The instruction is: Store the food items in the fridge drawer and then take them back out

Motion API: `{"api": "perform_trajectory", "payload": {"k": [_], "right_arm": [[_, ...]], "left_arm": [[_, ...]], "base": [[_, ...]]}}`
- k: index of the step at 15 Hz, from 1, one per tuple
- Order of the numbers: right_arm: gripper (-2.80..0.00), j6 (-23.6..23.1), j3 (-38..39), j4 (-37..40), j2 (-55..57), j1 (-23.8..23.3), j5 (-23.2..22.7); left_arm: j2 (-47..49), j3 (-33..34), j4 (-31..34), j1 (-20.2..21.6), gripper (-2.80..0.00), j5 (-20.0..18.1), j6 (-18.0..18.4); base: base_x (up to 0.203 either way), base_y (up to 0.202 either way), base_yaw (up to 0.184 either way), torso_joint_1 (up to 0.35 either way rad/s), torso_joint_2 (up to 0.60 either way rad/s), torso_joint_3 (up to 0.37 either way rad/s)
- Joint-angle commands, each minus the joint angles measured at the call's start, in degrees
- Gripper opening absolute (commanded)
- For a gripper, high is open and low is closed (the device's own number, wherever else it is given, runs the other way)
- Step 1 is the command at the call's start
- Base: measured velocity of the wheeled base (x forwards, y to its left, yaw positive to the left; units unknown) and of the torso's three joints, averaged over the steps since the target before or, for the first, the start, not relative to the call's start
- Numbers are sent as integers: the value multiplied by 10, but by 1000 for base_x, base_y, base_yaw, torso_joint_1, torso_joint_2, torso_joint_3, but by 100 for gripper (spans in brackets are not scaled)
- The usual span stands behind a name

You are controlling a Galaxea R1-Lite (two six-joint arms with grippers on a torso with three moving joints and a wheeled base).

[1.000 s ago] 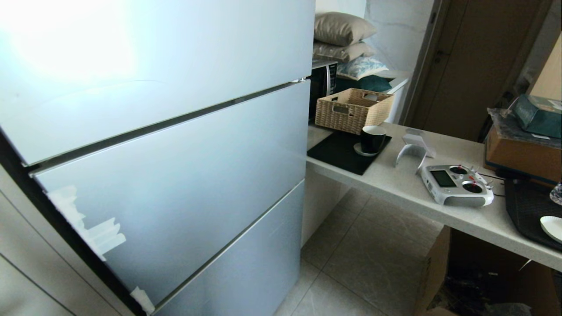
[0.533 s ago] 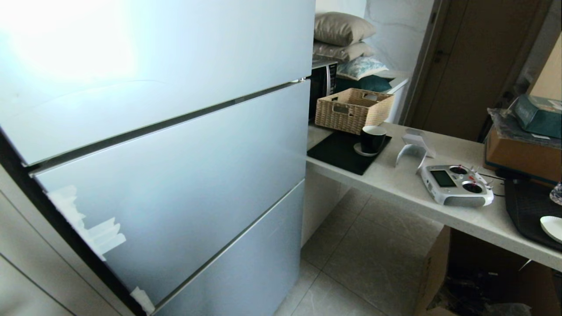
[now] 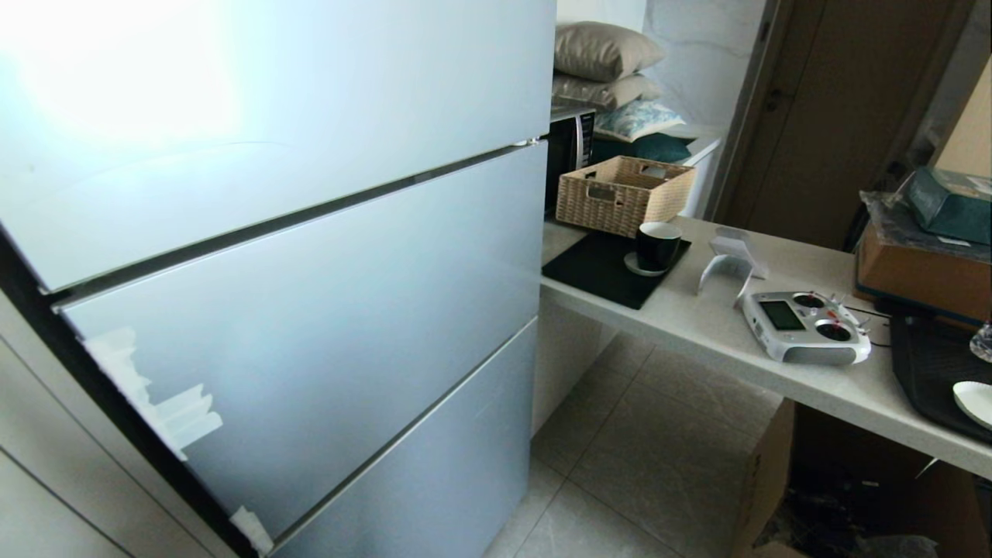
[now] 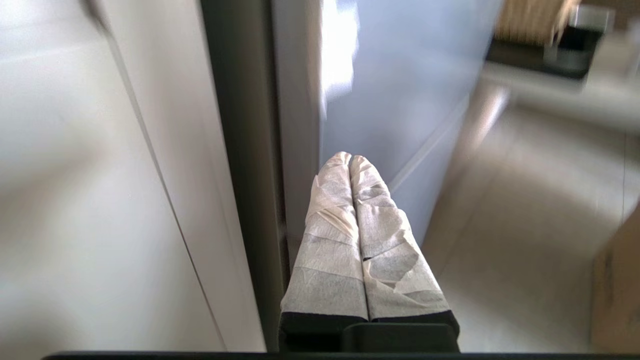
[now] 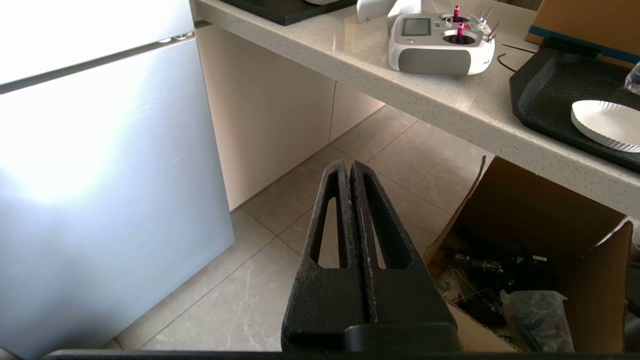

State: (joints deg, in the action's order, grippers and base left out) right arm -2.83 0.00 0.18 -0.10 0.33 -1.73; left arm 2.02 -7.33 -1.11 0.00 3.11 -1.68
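A tall pale-blue fridge [image 3: 294,256] fills the left of the head view, all its doors closed. The fridge drawer and the food items are out of view. Neither arm shows in the head view. My left gripper [image 4: 349,159], its fingers wrapped in white tape, is shut and empty, low beside the fridge's dark side edge [image 4: 245,150]. Over the floor tiles, my right gripper [image 5: 348,165] is black, shut and empty, between the fridge [image 5: 100,165] and a cardboard box [image 5: 540,250].
A stone counter [image 3: 697,325] runs right of the fridge with a wicker basket [image 3: 624,194], a black cup [image 3: 657,246], a white remote controller [image 3: 806,325] and a black tray [image 3: 938,372] holding a paper plate. The open cardboard box [image 3: 837,496] stands on the floor beneath it.
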Motion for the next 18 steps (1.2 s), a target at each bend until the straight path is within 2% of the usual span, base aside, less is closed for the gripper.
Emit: {"api": "perform_trajectory", "payload": {"k": [1,3,6,9,12,15,18], "right_arm": [[-280,-1,0,0,1,0,0],[-280,0,0,0,1,0,0],[-280,0,0,0,1,0,0],[-280,-1,0,0,1,0,0],[-280,0,0,0,1,0,0],[-280,0,0,0,1,0,0],[-280,-1,0,0,1,0,0]], "left_arm": [[108,-55,-17,0,-280,12,-35],[226,-93,-64,0,-280,42,-80],[384,-104,-209,2,-280,108,-113],[479,-103,-323,3,-280,141,-153],[518,-117,-333,3,-280,136,-205],[567,-132,-340,3,-280,136,-217],[623,-139,-379,4,-280,137,-244]], "base": [[0,0,0,0,0,0],[0,0,0,0,0,0],[0,0,0,0,0,0],[0,0,0,0,0,0],[0,0,0,0,0,0],[0,0,0,0,0,0],[0,0,0,0,0,0]]}}
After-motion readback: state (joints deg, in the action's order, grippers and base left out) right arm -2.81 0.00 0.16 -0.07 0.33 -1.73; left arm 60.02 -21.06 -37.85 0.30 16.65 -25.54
